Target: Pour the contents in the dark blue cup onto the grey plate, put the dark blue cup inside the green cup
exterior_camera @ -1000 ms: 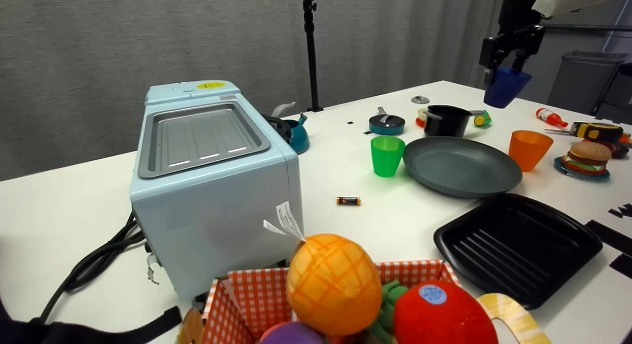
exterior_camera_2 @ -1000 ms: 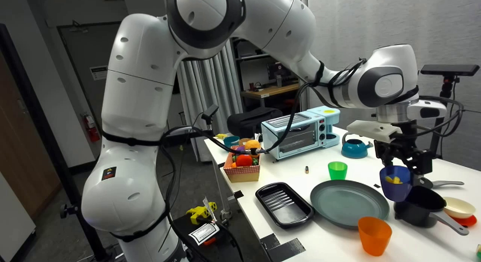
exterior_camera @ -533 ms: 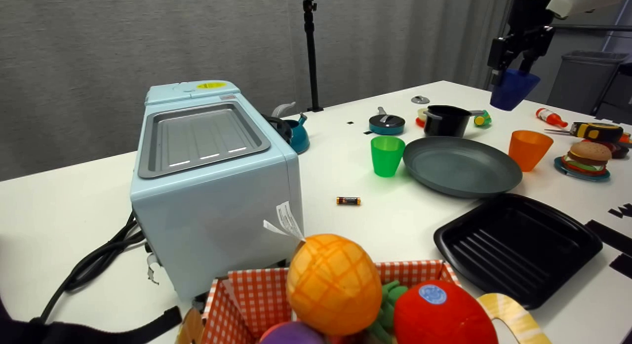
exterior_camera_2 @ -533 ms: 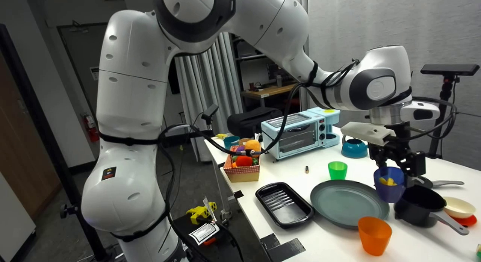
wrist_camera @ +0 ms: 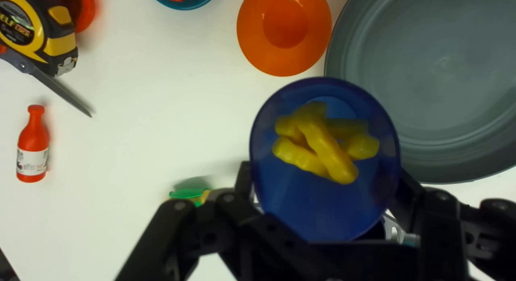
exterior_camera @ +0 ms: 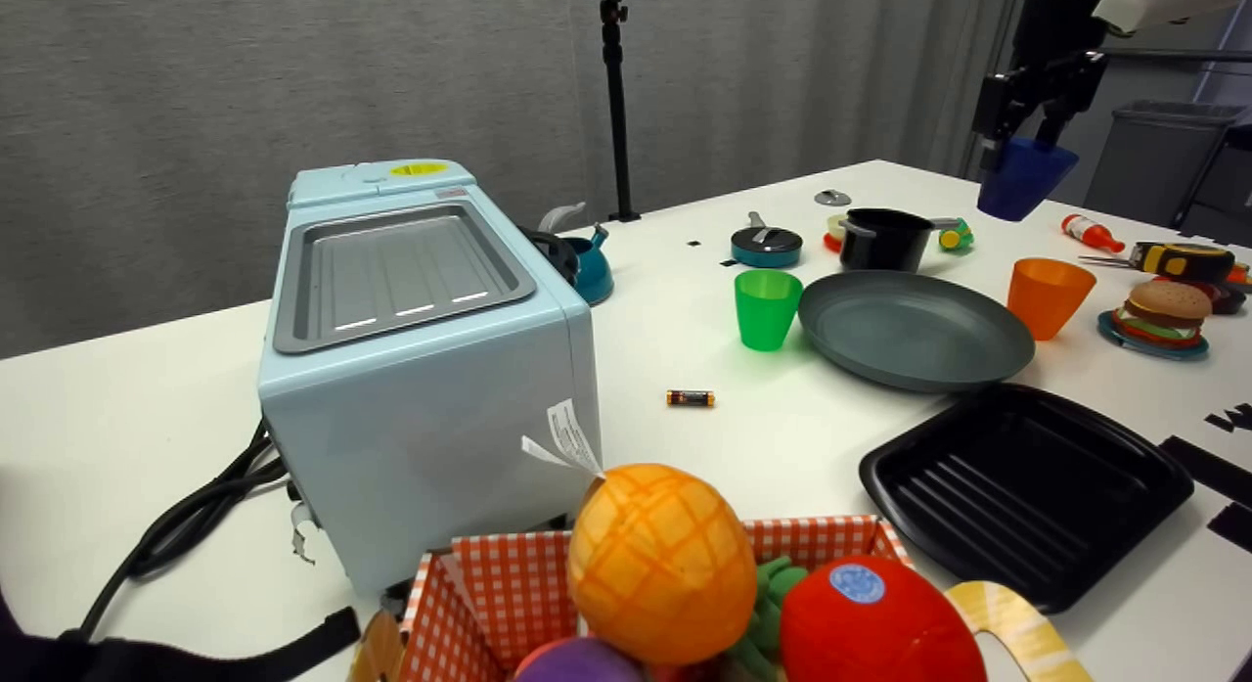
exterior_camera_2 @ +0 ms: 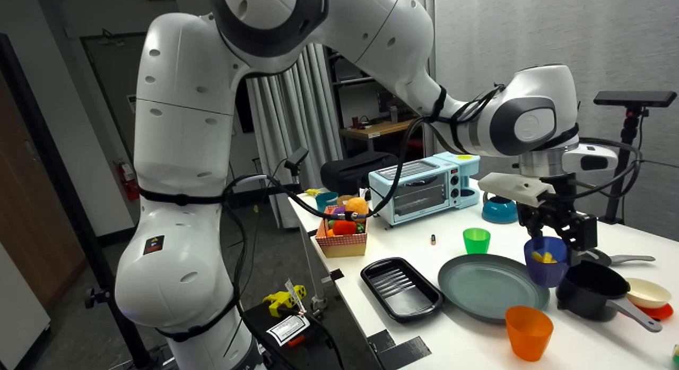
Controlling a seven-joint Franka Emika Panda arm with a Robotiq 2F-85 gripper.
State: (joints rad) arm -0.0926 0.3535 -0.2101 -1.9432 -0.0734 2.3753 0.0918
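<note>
My gripper (wrist_camera: 326, 186) is shut on the dark blue cup (wrist_camera: 318, 208), one finger on each side of it. Several yellow stick-like pieces (wrist_camera: 326, 148) lie inside the cup. They also show through its mouth in an exterior view (exterior_camera_2: 545, 257). The cup is tilted and held above the table in both exterior views (exterior_camera: 1027, 180) (exterior_camera_2: 546, 277). The grey plate (exterior_camera: 915, 330) is bare and lies beside and below the cup; it also shows in the wrist view (wrist_camera: 443, 71). The green cup (exterior_camera_2: 476, 241) stands upright and empty by the plate's far edge, out of the wrist view.
An orange cup (wrist_camera: 284, 27) stands beside the plate. A black pot (exterior_camera_2: 589, 293) with a grey handle stands near the held cup. A black ridged tray (exterior_camera_2: 401, 290), a light-blue toaster oven (exterior_camera: 430, 447), a red bottle (wrist_camera: 33, 148) and a tape measure (wrist_camera: 60, 46) lie around.
My gripper and the dark blue cup have moved a short way toward the orange cup's side and sit at the same height. The yellow pieces remain inside. The plate and green cup have not moved.
</note>
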